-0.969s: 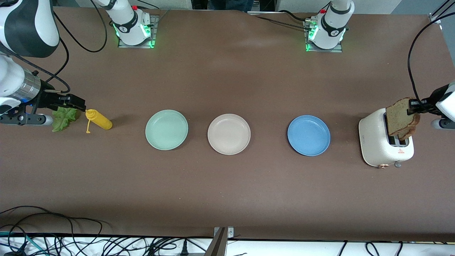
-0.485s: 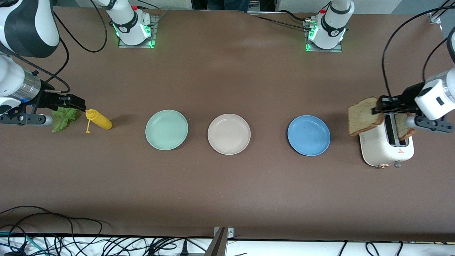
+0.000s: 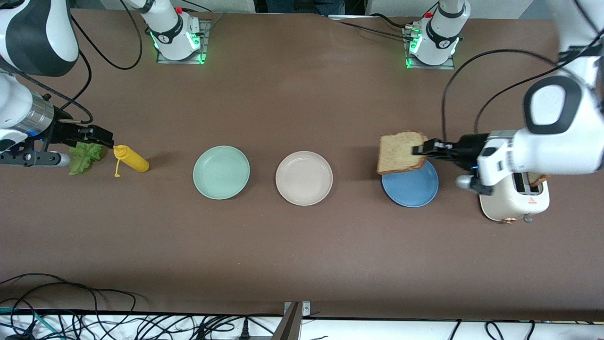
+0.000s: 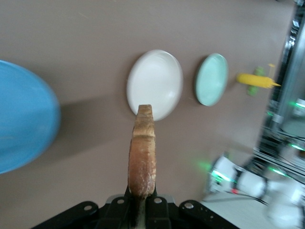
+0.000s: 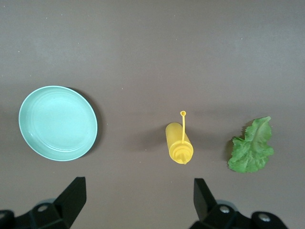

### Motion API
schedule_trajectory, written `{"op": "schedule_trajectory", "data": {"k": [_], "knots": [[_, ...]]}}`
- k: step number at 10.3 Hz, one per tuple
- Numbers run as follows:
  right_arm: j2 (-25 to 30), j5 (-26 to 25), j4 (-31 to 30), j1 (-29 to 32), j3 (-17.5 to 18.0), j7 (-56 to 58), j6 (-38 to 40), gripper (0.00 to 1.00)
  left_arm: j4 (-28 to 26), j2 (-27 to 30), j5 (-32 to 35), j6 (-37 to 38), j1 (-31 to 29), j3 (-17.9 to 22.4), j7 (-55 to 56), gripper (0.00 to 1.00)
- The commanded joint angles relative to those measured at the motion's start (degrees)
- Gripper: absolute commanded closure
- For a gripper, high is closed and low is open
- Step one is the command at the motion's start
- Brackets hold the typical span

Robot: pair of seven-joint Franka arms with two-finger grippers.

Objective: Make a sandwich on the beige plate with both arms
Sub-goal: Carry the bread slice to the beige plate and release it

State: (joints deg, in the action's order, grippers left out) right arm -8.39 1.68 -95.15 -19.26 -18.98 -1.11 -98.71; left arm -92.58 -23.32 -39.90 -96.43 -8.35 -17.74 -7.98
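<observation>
Left gripper [image 3: 418, 150], centre-right of the front view, is clamped on a light brown bread slice [image 3: 399, 152] over the round blue plate [image 3: 411, 190]. The round pale beige plate [image 3: 304, 178] sits mid-frame. Right gripper [image 3: 106, 138], fingers spread and holding nothing, waits at mid-left over the ruffled green lettuce leaf [image 3: 85, 157].

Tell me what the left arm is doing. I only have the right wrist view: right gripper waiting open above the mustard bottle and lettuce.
Observer: The left gripper is shut on a bread slice, held over the blue plate.
Operator: Anything on the beige plate yet?
Observer: No. The beige plate is bare, beside the blue plate.
Operator: More bread anywhere?
Observer: A second slice sits in the toaster at the left arm's end of the table.
</observation>
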Motion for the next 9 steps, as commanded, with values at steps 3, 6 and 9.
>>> {"op": "schedule_trajectory", "data": {"k": [3, 6, 9], "knots": [[-0.14, 0.08, 1.02, 0.19, 0.08, -0.39, 0.98, 0.00, 10.02, -14.00, -5.61, -3.57, 9.03, 0.08, -4.65, 1.00], [-0.14, 0.08, 1.02, 0.19, 0.08, -0.39, 0.98, 0.00, 9.70, -17.72, -6.42, -14.28, 13.43, 0.16, -11.43, 1.00], [-0.14, 0.08, 1.02, 0.19, 0.08, -0.39, 0.98, 0.00, 9.87, -22.37, -8.25, -24.37, 18.61, 0.16, -11.88, 1.00]]}}
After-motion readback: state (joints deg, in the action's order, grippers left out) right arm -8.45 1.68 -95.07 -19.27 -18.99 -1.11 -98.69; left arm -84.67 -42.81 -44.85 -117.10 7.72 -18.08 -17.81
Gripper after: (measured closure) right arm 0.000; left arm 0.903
